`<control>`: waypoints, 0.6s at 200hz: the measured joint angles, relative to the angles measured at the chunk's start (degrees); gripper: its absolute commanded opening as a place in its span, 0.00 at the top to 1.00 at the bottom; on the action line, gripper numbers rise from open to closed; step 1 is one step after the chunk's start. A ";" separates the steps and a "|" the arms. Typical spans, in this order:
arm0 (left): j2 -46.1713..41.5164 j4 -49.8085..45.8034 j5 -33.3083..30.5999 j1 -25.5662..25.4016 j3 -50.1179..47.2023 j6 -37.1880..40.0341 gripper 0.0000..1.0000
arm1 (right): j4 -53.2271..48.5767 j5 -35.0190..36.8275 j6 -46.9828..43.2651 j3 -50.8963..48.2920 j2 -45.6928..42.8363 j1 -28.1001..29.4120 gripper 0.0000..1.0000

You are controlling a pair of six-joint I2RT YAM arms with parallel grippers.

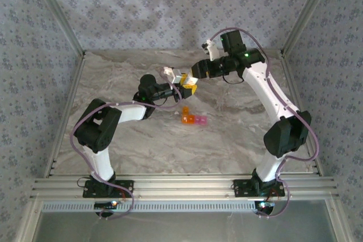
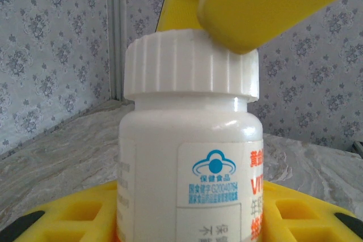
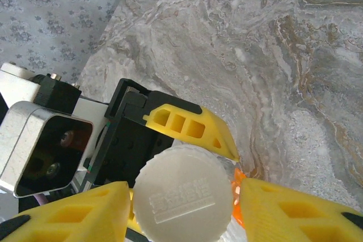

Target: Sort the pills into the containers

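Marbled surface [image 1: 238,140] carries the containers [image 1: 193,119], lying apart from both claws; left claw [image 2: 181,222] clamps the upright bottle [image 2: 187,157], its cap [image 3: 181,177] directly between the fingers [image 3: 283,213] of the right claw [image 3: 182,196], whether gripped I cannot tell

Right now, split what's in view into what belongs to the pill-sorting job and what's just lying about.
Job: white plastic pill bottle with ribbed white cap, held in the left hand; right hand, astride the cap; strip of translucent orange-to-pink compartments.
Not the job: grey marbled tabletop; flower-patterned walls; aluminium front rail.
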 measured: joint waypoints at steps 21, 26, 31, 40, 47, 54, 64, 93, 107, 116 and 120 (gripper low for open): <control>0.00 -0.09 0.00 0.00 0.00 0.00 1.00 | 0.07 -0.15 0.04 0.00 0.28 0.20 0.52; 0.00 -0.11 0.00 0.00 0.00 0.00 1.00 | 0.15 -0.15 0.04 0.00 0.28 0.24 0.53; 0.00 -0.11 -0.02 0.00 0.00 0.00 1.00 | 0.20 -0.15 0.04 0.00 0.28 0.24 0.53; 0.00 -0.13 -0.02 0.00 0.00 0.00 1.00 | 0.20 -0.15 0.07 0.00 0.28 0.24 0.55; 0.00 -0.13 -0.02 0.00 0.00 0.00 1.00 | 0.22 -0.11 0.11 0.00 0.28 0.28 0.56; 0.00 -0.20 -0.04 0.02 0.00 -0.02 1.00 | 0.33 -0.02 0.44 0.00 0.28 0.33 0.58; 0.00 -0.28 -0.07 0.02 0.00 -0.02 1.00 | 0.44 0.22 1.14 0.00 0.28 0.39 0.58; 0.00 -0.52 -0.55 0.17 0.00 -0.20 1.00 | 1.53 2.40 5.73 -0.17 0.28 1.18 0.58; 0.00 -1.22 -0.96 0.37 -0.02 -0.22 1.00 | 3.32 4.79 9.53 -1.36 -0.09 2.03 0.58; 0.00 -1.92 -1.09 0.52 -0.02 -0.22 1.00 | 4.98 6.62 12.07 -2.73 -0.66 2.69 0.58; 0.00 -2.32 -1.11 0.57 -0.02 -0.20 1.00 | 5.92 7.80 13.79 -3.56 -1.07 3.08 0.58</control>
